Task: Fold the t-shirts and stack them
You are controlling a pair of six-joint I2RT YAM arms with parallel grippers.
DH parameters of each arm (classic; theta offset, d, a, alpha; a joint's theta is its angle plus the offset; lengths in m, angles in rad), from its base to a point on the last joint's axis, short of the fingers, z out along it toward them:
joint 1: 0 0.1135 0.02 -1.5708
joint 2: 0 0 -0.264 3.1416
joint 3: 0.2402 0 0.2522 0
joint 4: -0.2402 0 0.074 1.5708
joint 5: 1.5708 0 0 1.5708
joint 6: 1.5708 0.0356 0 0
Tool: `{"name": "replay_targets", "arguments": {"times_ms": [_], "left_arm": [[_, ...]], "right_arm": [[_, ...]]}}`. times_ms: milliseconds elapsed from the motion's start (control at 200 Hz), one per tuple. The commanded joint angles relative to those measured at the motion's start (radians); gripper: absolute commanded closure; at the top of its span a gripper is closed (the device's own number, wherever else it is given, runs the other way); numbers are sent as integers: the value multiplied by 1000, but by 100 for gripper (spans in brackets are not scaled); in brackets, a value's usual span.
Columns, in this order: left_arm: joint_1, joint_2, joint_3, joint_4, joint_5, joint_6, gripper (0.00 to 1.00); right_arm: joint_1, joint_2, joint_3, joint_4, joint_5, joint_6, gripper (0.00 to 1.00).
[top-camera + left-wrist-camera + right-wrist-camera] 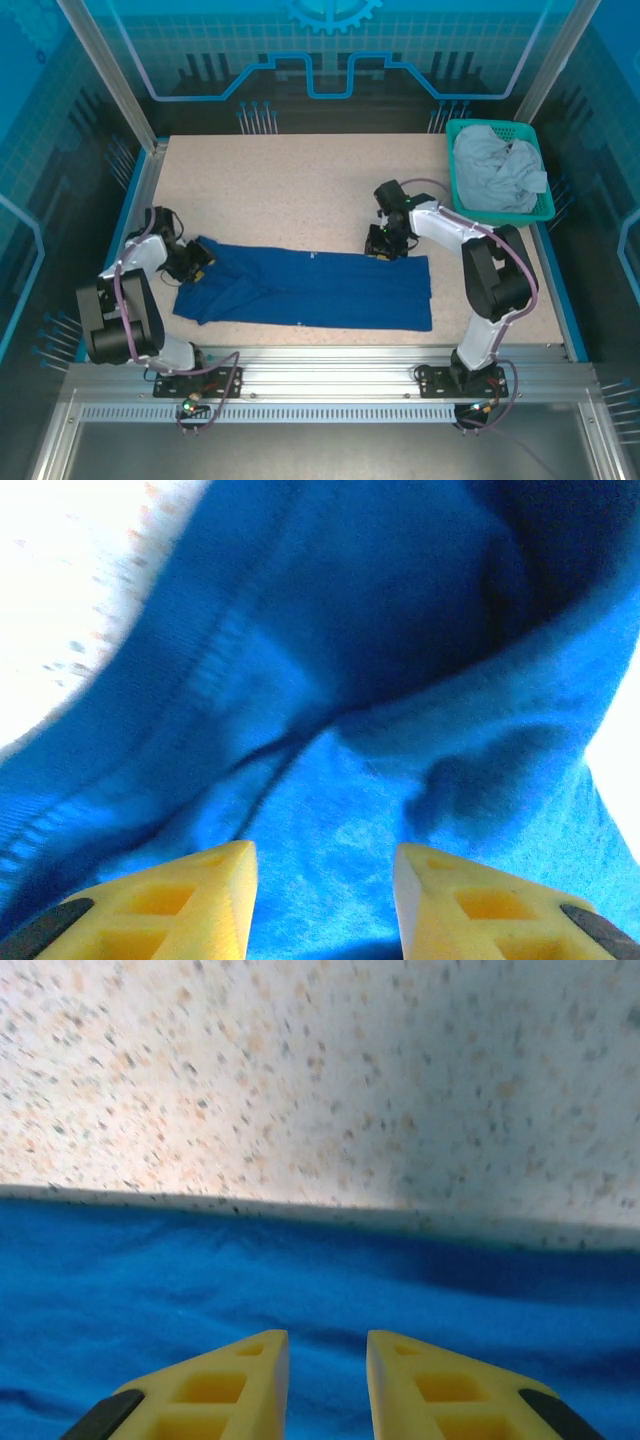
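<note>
From above, a speckled beige table [300,180] sits inside a booth with blue-lit see-through walls [330,60]. The blue shirt [320,290] lies flat in the lower middle, its long axis running left to right across the frame. The grey shirt [495,165] is bundled in a teal basket [497,215] at upper right. The left gripper [195,262] is at the blue shirt's left end, and the right gripper [385,245] at its upper edge, right of centre.

In the left wrist view, the left gripper [322,855] has its jaws parted over rumpled blue shirt [400,680].

In the right wrist view, the right gripper [328,1340] has its fingers slightly apart above the blue shirt [200,1280], whose edge runs straight across the frame with bare table [300,1080] above. I cannot tell whether they pinch cloth.
</note>
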Motion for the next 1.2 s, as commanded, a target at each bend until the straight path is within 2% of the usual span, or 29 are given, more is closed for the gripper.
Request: {"name": "replay_targets", "arguments": {"times_ms": [0, 190, 395, 485, 700, 825, 925, 1030, 1125, 1195], "left_arm": [[-65, -25, 1, -6, 24, -66, 60], [-129, 16, -15, -64, -14, -157, 70], [-197, 45, -66, 58, 75, -246, 74], [-264, 101, -29, 88, 110, -291, 76], [-410, 210, 75, 132, 87, -385, 76], [-458, 229, 149, 88, 63, -404, 76], [-470, 169, 187, -39, -27, -417, 75], [-441, 61, 141, -117, -138, -423, 71], [-374, -14, 78, -100, -156, -396, 71], [-344, -58, 54, -23, -123, -350, 65]], "right_arm": [[-6, 33, -21, -80, 2, 68, 74], [-77, 110, -31, -88, -1, 97, 74], [-136, 228, 120, -186, 24, 50, 75], [-147, 277, 231, -274, 93, 33, 76], [-284, 353, 352, -339, 86, 14, 77], [-314, 395, 424, -339, 94, -48, 76], [-307, 398, 471, -332, 101, -105, 75], [-284, 349, 477, -319, 103, -127, 72], [-247, 279, 461, -306, 124, -132, 70], [-217, 219, 424, -278, 126, -129, 66]]}}
